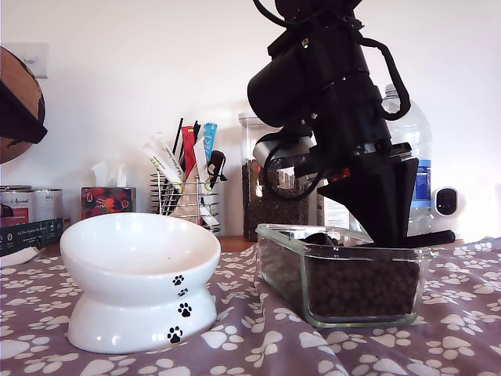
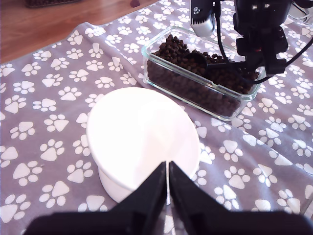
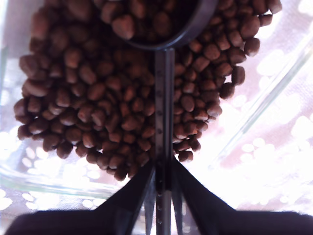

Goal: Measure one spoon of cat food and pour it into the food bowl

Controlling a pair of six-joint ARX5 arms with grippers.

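Spoon [image 3: 164, 98] handle runs straight out ahead of my second gripper [image 3: 164, 181], jaws clamped on it, cup buried in the cat food [image 3: 98, 112]. Food bowl [image 2: 142, 137] sits right under my first gripper [image 2: 167, 188], jaws closed on nothing, so the loaded cup has to travel that way.
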